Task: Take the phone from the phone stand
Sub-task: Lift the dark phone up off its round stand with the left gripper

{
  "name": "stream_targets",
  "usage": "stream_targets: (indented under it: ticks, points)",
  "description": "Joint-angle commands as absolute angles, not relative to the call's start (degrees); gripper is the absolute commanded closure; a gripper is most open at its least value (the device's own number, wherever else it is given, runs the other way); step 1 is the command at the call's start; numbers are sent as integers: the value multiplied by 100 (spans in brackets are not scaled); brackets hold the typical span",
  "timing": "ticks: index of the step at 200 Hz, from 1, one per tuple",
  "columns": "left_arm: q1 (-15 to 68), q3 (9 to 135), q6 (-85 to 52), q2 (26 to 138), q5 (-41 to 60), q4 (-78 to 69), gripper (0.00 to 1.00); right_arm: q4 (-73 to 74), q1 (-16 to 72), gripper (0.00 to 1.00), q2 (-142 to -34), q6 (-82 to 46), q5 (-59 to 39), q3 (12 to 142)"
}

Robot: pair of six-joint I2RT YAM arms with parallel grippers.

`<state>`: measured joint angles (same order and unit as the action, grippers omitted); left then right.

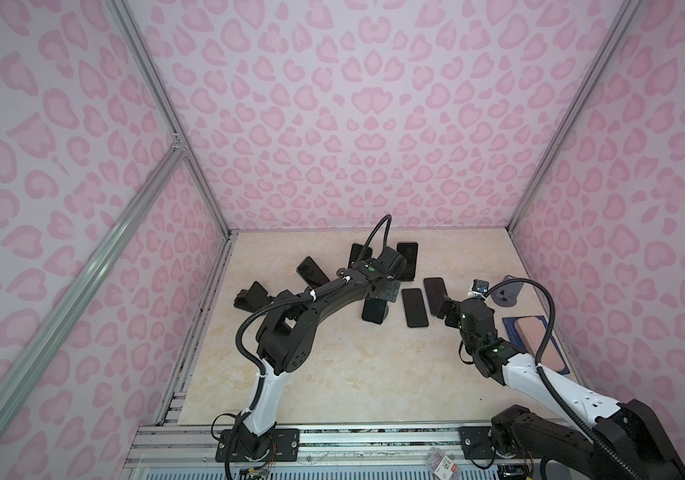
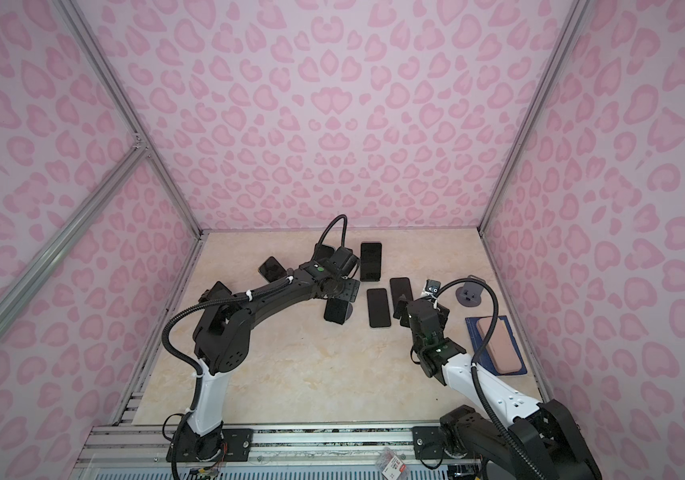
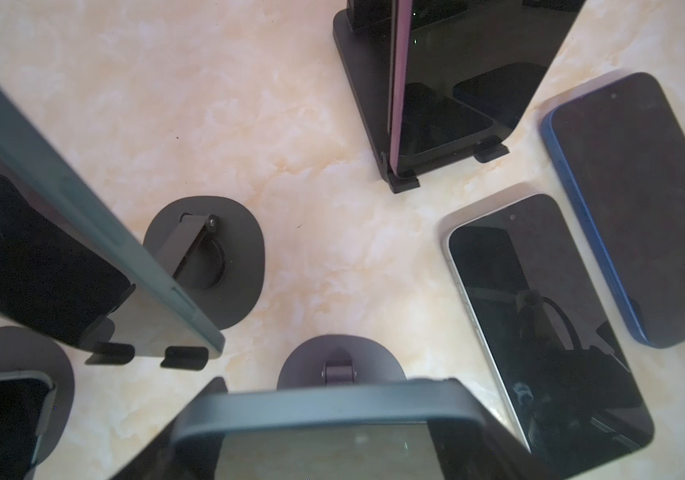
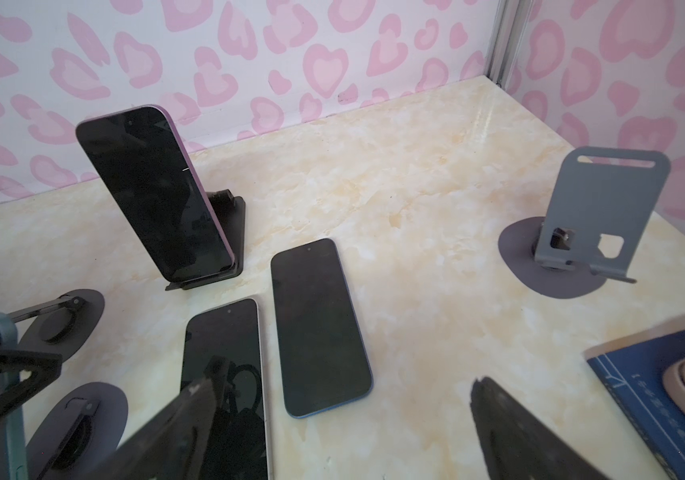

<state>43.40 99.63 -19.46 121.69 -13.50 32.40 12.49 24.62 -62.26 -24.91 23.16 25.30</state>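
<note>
A phone (image 3: 324,405) in a dark grey-blue case leans on a stand with a round dark base (image 3: 340,361). In both top views it is the dark slab (image 1: 375,311) (image 2: 337,311) under my left gripper (image 1: 380,297). In the left wrist view, my left gripper (image 3: 340,419) has a finger at each side edge of the phone's top, with no gap showing. My right gripper (image 4: 345,432) (image 1: 442,309) is open and empty, hovering low over two phones lying flat, one white-edged (image 4: 224,365) and one blue-edged (image 4: 320,328).
More phones lean on stands nearby: a purple-edged one (image 4: 158,195), a teal-cased one (image 3: 83,216) and one at the far left (image 1: 311,270). An empty grey stand (image 4: 598,216) is at the right, and a blue mat (image 1: 517,328) holds a pink case (image 1: 536,340).
</note>
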Motion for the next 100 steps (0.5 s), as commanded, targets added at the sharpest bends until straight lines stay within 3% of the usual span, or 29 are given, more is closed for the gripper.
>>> stream_targets:
  ticks: [1,100]
  points:
    - [4348,9933,-1883,12146,-1520,3208,21,1310,2461,2,-6198,-2496,2429,2553]
    - [4391,9677,-1900,11736,-1313,3029,27,1314,2470,2,-6201,-2503,2391,2549]
